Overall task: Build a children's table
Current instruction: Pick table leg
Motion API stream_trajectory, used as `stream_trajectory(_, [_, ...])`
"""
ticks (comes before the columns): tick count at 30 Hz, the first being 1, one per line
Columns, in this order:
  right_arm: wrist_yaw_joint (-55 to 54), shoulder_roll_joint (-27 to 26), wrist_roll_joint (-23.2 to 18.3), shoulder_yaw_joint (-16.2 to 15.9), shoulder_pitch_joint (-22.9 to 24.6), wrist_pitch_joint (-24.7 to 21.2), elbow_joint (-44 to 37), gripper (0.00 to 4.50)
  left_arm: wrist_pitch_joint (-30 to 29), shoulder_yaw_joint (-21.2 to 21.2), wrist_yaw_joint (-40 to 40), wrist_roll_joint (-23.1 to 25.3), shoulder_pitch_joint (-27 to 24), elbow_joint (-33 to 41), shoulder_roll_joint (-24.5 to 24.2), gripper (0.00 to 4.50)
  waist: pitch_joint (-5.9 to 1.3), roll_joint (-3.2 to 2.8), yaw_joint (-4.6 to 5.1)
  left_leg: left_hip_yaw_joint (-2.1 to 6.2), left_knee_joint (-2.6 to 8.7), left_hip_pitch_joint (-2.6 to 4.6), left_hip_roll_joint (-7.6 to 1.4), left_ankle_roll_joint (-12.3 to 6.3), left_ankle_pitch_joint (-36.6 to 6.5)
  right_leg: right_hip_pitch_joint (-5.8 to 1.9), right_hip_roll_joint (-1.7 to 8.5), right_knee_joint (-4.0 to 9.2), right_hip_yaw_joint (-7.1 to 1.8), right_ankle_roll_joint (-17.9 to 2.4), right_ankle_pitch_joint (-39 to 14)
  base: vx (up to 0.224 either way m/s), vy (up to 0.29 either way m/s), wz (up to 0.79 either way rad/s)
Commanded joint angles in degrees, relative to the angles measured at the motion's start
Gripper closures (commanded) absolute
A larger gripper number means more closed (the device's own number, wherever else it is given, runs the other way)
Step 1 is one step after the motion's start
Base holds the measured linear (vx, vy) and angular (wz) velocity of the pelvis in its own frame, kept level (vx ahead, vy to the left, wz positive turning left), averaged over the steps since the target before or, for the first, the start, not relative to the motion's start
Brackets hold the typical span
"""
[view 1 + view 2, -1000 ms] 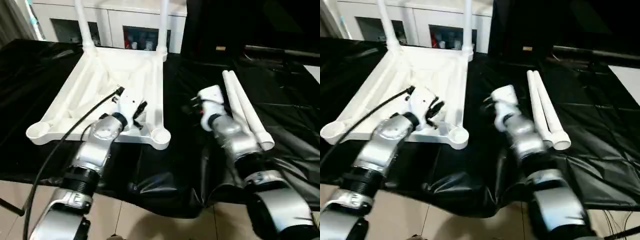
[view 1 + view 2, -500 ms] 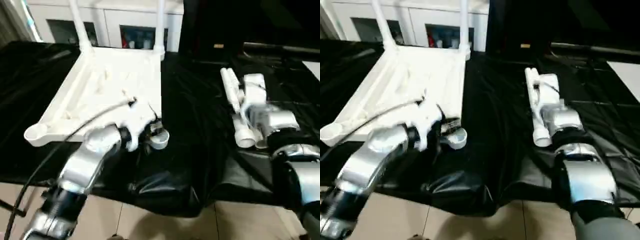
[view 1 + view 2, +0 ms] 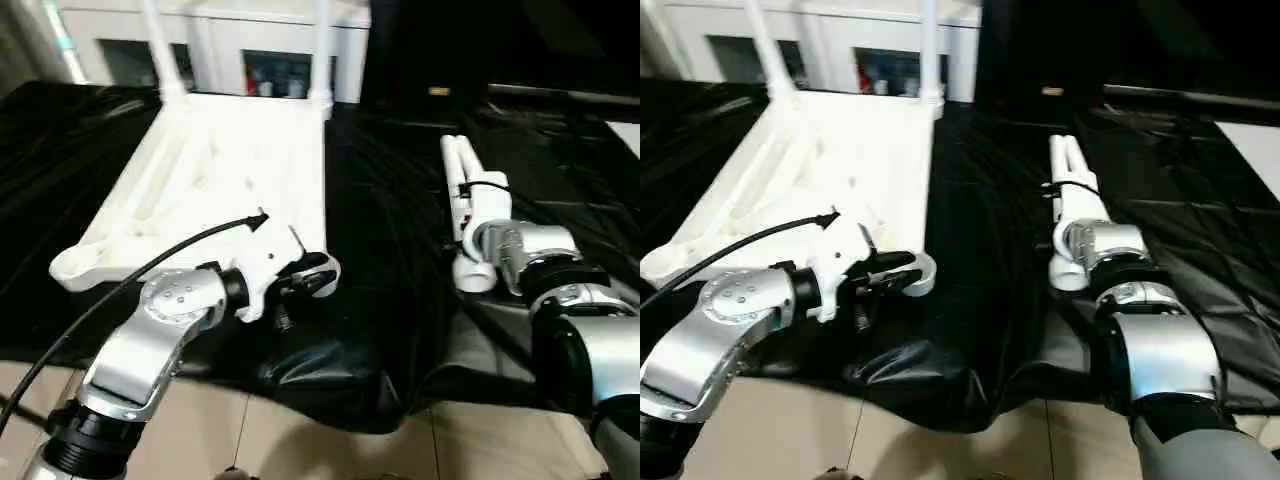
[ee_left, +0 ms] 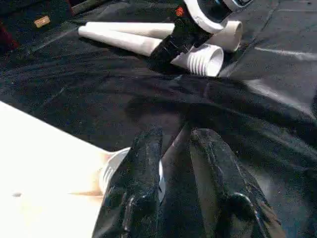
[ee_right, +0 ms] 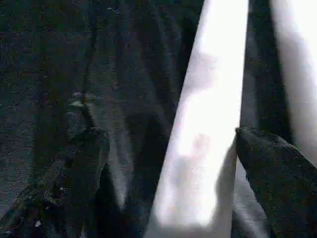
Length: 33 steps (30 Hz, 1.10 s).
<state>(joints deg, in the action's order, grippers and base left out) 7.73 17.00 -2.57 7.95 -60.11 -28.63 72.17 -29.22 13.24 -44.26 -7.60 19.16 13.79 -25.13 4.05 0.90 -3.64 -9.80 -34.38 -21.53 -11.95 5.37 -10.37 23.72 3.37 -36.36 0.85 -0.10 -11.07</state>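
Tabletop (image 3: 215, 170) upside down on black-covered table (image 3: 390, 230), two legs (image 3: 322, 50) upright in far corner sockets, two loose legs (image 3: 462, 190) lying side by side to the right. Left tool (image 4: 173, 163) at near-right corner socket (image 4: 111, 166), fingers slightly parted, grasping nothing. Right tool (image 5: 168, 163) spread wide, straddling one loose leg (image 5: 205, 129), not clenched.

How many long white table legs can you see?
4: two long white tube legs stand upright in the far corner sockets; two lie side by side on the black cloth.
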Motion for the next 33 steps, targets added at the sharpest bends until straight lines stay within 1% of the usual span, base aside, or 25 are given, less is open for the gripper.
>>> stream_trajectory(1, [-0.4,0.7,0.2,0.4,-0.8,-0.8,0.9,0.07,-1.0,-0.2,-0.2,0.3,1.3,1.1,-0.3,3.31,-4.0,-0.2,-0.07,-0.71,3.45,0.6,-0.1,0.96,-9.0,-2.77,2.41,3.47,-1.19,-12.8,-4.5,0.0,0.0,0.0])
stream_trajectory(2, [-1.3,1.4,-0.2,1.2,-0.8,-1.0,1.5,0.07,-2.0,0.6,-0.1,-0.6,1.8,1.6,-0.1,3.31,-3.9,-1.18,-0.14,-0.55,3.42,0.62,-0.1,1.24,-8.8,-2.65,2.43,3.24,-1.2,-12.8,-3.8,0.0,0.0,0.0])
stream_trajectory(3, [-1.3,1.5,-0.2,1.2,-0.8,-1.0,1.6,0.07,-2.1,0.7,-0.1,-0.6,1.9,1.6,0.0,3.31,-4.01,-0.62,-0.07,-0.69,3.34,0.61,-0.04,1.22,-8.4,-2.8,2.31,3.3,-1.18,-13.0,-2.5,0.0,0.0,0.0])
stream_trajectory(4, [-1.6,2.3,-0.4,1.6,-0.7,-1.1,1.9,0.07,-2.1,1.7,-0.1,-0.5,2.4,1.4,0.5,3.31,-4.0,-1.06,-0.12,-0.61,3.25,0.43,0.05,1.12,-7.1,-2.87,2.26,3.04,-1.18,-13.3,-0.2,0.0,0.0,0.0])
stream_trajectory(7, [-1.0,3.4,0.0,1.4,-0.8,-1.6,2.3,0.22,-2.3,2.7,0.1,-0.2,3.4,0.8,1.9,3.31,-3.97,-0.74,-0.11,-0.7,2.99,0.09,0.2,0.02,-4.9,-3.18,2.05,2.77,-1.11,-14.3,4.5,0.0,0.0,0.0])
stream_trajectory(8, [-1.1,4.0,0.8,0.7,-1.3,-1.6,2.5,0.33,-2.7,3.0,-0.1,-0.7,4.4,1.1,2.5,3.31,-3.8,-1.54,-0.05,-0.62,2.97,0.01,0.26,0.01,-5.4,-3.11,2.09,2.9,-1.02,-14.6,4.3,0.0,0.0,0.0])
stream_trajectory(11, [-1.2,3.9,0.8,0.8,-1.8,-1.6,2.6,0.55,-2.9,2.5,-0.4,-1.6,4.8,1.2,2.7,3.31,-3.37,-0.91,0.22,-0.71,3.04,-0.18,0.32,-0.36,-6.5,-3.22,2.18,3.07,-1.12,-15.1,2.5,0.0,0.0,0.0])
stream_trajectory(12, [-1.2,3.4,0.5,1.3,-2.2,-1.7,2.9,0.65,-2.6,2.4,-0.7,-1.3,4.7,0.7,1.9,3.31,-3.78,1.12,0.45,-0.95,3.0,-0.23,0.36,-1.08,-6.3,-3.68,2.18,3.32,-1.13,-14.9,1.2,0.0,0.0,0.0])
stream_trajectory(13, [-1.3,3.1,0.4,1.5,-2.4,-1.7,3.0,0.72,-2.3,2.4,-0.9,-1.0,4.6,0.5,1.3,3.31,-3.54,0.06,0.32,-0.64,3.16,-0.35,0.29,-1.22,-5.8,-3.5,2.49,3.12,-1.05,-14.5,-1.1,0.0,0.0,0.0])
stream_trajectory(14, [-1.0,2.1,-0.1,1.9,-2.6,-1.7,3.2,0.78,-1.4,1.8,-1.6,-0.4,4.1,-0.5,-0.4,3.31,-3.59,0.19,0.38,-0.74,3.09,-0.26,0.16,-1.3,-5.8,-3.38,2.61,3.34,-1.13,-14.2,-1.9,0.0,0.0,0.0])
stream_trajectory(15, [-0.8,1.5,-0.4,2.1,-2.7,-1.7,3.3,0.88,-1.0,1.4,-2.0,-0.2,3.9,-1.1,-1.2,3.31,-3.71,1.38,0.34,-0.68,3.14,-0.33,0.08,-1.72,-4.6,-3.45,2.67,2.91,-1.11,-13.5,-3.0,0.0,0.0,0.0])
stream_trajectory(16, [-0.1,1.1,-0.4,2.0,-2.7,-2.0,3.5,0.99,-0.7,1.1,-2.3,0.2,3.5,-1.3,-2.2,3.31,-3.14,1.27,0.81,-0.87,3.2,-0.35,0.1,-1.69,-5.1,-2.88,2.59,3.35,-1.22,-12.7,-4.4,0.0,0.0,0.0])
stream_trajectory(18, [0.3,0.7,-0.3,1.8,-2.5,-2.2,3.7,1.16,-0.9,0.7,-2.7,0.4,3.1,-1.2,-3.3,3.31,-2.99,0.91,1.11,-0.9,3.17,-0.09,-0.04,-1.11,-5.3,-2.58,2.44,3.28,-1.34,-12.6,-4.3,0.0,0.0,0.0])
stream_trajectory(20, [-0.4,1.0,-0.5,2.3,-2.4,-2.1,3.8,1.27,-1.6,0.3,-2.9,-0.7,3.4,-1.3,-2.7,3.31,-3.17,0.96,1.13,-1.0,3.06,0.02,-0.14,-1.1,-4.0,-2.51,2.23,2.81,-1.36,-13.4,-0.9,0.0,0.0,0.0])
stream_trajectory(21, [-0.6,1.3,-0.7,2.6,-2.5,-2.1,3.8,1.38,-1.4,0.7,-2.9,-0.8,4.1,-1.7,-2.3,3.31,-3.04,0.79,0.91,-1.06,3.02,0.16,-0.18,-0.96,-4.2,-2.27,2.15,2.76,-1.31,-13.9,-0.2,0.0,0.0,0.0])
stream_trajectory(22, [-0.3,1.6,-0.6,2.7,-2.7,-2.1,3.9,1.51,-1.1,1.0,-3.0,-1.0,4.6,-2.3,-1.8,3.31,-3.01,0.09,0.77,-0.98,3.04,0.13,-0.16,-0.51,-4.9,-2.25,2.1,2.7,-1.3,-14.1,0.3,0.0,0.0,0.0])
stream_trajectory(23, [0.0,2.2,-0.3,2.6,-2.6,-2.3,4.0,1.66,-0.4,2.0,-2.8,-0.8,5.1,-3.3,-1.1,3.31,-2.98,0.36,0.7,-1.06,3.02,0.13,-0.12,-0.36,-5.4,-2.26,2.06,2.77,-1.32,-14.2,0.3,0.0,0.0,0.0])
stream_trajectory(24, [0.0,2.2,-0.3,2.6,-2.6,-2.3,4.0,1.66,-0.4,2.0,-2.8,-0.8,5.1,-3.3,-1.1,3.31,-2.47,-0.09,0.55,-1.14,3.12,0.29,-0.04,-0.04,-7.1,-1.88,1.91,3.1,-1.39,-14.0,-0.5,0.0,0.0,0.0])
stream_trajectory(25, [0.7,2.5,0.2,2.0,-2.5,-2.7,4.0,1.76,-0.6,2.5,-2.7,-0.9,5.2,-3.1,-1.2,3.31,-3.37,0.16,0.35,-0.96,2.95,0.21,-0.04,0.07,-6.5,-2.73,2.18,2.55,-1.39,-14.4,0.8,0.0,0.0,0.0])
stream_trajectory(26, [1.2,2.7,0.6,1.7,-2.5,-3.0,4.0,1.76,-0.9,2.8,-2.6,-0.9,5.3,-2.9,-1.2,3.31,-3.51,0.31,0.28,-0.91,2.96,0.06,-0.06,0.03,-5.9,-2.87,2.27,2.48,-1.35,-14.4,1.4,0.0,0.0,0.0])
stream_trajectory(27, [2.8,3.0,0.9,1.3,-2.6,-4.0,4.0,2.02,-1.3,2.9,-3.5,-2.0,5.7,-2.6,-0.9,3.31,-2.78,-0.73,0.13,-0.81,2.97,-0.14,0.06,0.2,-6.0,-2.4,2.26,2.53,-1.4,-14.4,1.7,0.0,0.0,0.0])
stream_trajectory(28, [3.2,3.1,1.0,1.1,-2.4,-4.5,4.0,2.02,-1.8,2.8,-4.2,-2.4,5.5,-2.3,-1.0,3.31,-2.7,-1.23,0.17,-0.84,2.91,-0.06,0.09,0.41,-6.6,-2.35,2.18,2.61,-1.44,-14.6,2.1,0.0,0.0,0.0])
stream_trajectory(30, [3.5,3.1,1.0,1.0,-2.0,-5.0,4.1,2.23,-2.0,2.8,-5.4,-2.9,5.3,-2.2,-1.3,3.31,-2.79,-0.49,0.29,-0.85,2.96,-0.12,0.14,0.39,-7.3,-2.77,2.11,2.69,-1.37,-15.1,1.8,0.0,0.0,0.0])
stream_trajectory(32, [3.5,2.9,0.7,1.2,-1.6,-5.4,4.1,2.45,-1.5,2.8,-6.3,-2.7,5.3,-3.0,-1.7,3.31,-2.2,-0.19,0.31,-0.9,3.15,-0.2,0.16,0.26,-8.0,-2.54,2.19,3.06,-1.47,-14.8,-0.4,0.0,0.0,0.0])
stream_trajectory(33, [3.9,2.7,0.8,1.0,-1.2,-5.7,4.1,2.52,-1.7,3.1,-6.0,-1.8,5.5,-3.5,-2.3,3.31,-2.35,-0.36,0.17,-0.86,3.15,0.0,0.07,0.31,-8.3,-2.5,2.27,3.11,-1.48,-14.8,-1.4,0.0,0.0,0.0])
